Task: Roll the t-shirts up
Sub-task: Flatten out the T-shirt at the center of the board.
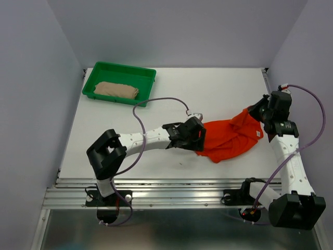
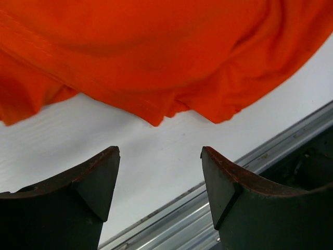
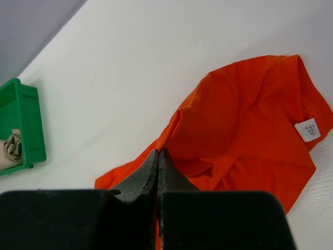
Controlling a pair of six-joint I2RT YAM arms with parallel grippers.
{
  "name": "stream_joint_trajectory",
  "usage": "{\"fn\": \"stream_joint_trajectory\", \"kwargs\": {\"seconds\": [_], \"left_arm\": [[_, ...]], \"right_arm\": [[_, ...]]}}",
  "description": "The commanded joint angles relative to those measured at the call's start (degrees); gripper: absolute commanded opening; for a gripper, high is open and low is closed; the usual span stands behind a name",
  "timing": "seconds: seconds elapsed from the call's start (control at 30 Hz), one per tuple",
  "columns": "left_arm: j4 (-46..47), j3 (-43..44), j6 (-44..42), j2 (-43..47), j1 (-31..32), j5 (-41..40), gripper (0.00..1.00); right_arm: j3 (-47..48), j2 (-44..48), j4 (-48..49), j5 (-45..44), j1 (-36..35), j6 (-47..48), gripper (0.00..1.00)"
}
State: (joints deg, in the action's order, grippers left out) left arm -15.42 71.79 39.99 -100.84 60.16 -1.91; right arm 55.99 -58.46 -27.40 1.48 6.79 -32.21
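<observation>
Top external view: the orange-red t-shirt [image 1: 229,139] lies crumpled on the white surface [image 1: 218,86] right of centre. Its upper right end is drawn up in a taut peak towards the right arm [image 1: 289,156]. The beige t-shirt [image 1: 115,90] sits bundled inside the green tray [image 1: 120,69] at the upper left, well apart from both arms.

The right jaws are pressed together. In the right wrist view a sliver of orange shows between them at the bottom of the frame, so they appear to be pinching a fold of the shirt. The left jaws are spread and hold nothing. In the left wrist view the shirt's hem [image 2: 151,112] hangs across the top of the frame, just beyond the tips.

The cloth looks light, limp and quick to bunch. It will sag and wrinkle wherever it is not held, and lifting one point only drags the rest along. The stitched hem or the collar by the white label [image 3: 310,129] is probably the firmest hold. Two well-spaced grips along one edge should spread it flat for rolling.

Sleeves and collar opening are lost in the folds, and I cannot tell which side faces up. How much cloth the right jaws hold is hidden. Only a corner of the beige shirt shows in the right wrist view, and whether it is properly rolled is hard to judge.
</observation>
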Motion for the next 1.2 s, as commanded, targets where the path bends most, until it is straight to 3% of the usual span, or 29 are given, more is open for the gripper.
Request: {"fn": "stream_joint_trajectory", "kwargs": {"seconds": [0.0, 0.2, 0.4, 0.6, 0.67, 0.7, 0.8, 0.87, 0.9, 1.17], "left_arm": [[3.12, 0.19, 2.90, -1.02, 2.15, 1.65, 0.74], [0.66, 2.30, 5.01, -5.15, 2.15, -0.01, 0.64], [-2.25, 5.56, 5.36, -9.99, 2.33, -1.25, 0.69], [-2.33, 8.19, 5.63, -12.01, 2.15, -4.59, 0.66], [-2.60, 8.46, 5.63, -12.63, 2.15, -4.85, 0.58], [-2.68, 8.46, 5.71, -12.37, 2.24, -5.03, 0.44], [-2.68, 7.84, 5.98, -11.14, 2.15, -6.34, 0.14], [-2.86, 7.75, 5.89, -10.70, 2.15, -7.14, 0.04], [-3.04, 7.84, 5.89, -10.61, 2.15, -7.49, 0.00], [-4.36, 7.49, 5.01, -5.78, 0.49, -9.95, 0.00]], "right_arm": [[-0.44, 1.41, 2.79, 1.34, 0.51, -0.05, 0.01], [-0.44, 1.85, 2.61, 1.43, 0.51, -0.14, 0.01], [-0.26, 1.94, 2.44, 1.25, 0.51, 0.04, 0.01], [-0.09, 1.42, 2.44, 1.60, 0.51, 0.04, 0.01], [0.00, 1.50, 2.44, 1.43, 0.51, 0.21, 0.01], [0.00, 1.42, 2.35, 1.34, 0.51, 0.21, 0.01], [0.09, 1.50, 2.26, 1.34, 0.51, 0.21, 0.01], [-0.09, 1.42, 2.35, 1.51, 0.51, 0.13, 0.01], [-0.18, 1.42, 2.35, 1.69, 0.51, 0.04, 0.01], [-0.44, 1.85, 1.82, 0.99, 0.51, 0.65, 0.01]]}}
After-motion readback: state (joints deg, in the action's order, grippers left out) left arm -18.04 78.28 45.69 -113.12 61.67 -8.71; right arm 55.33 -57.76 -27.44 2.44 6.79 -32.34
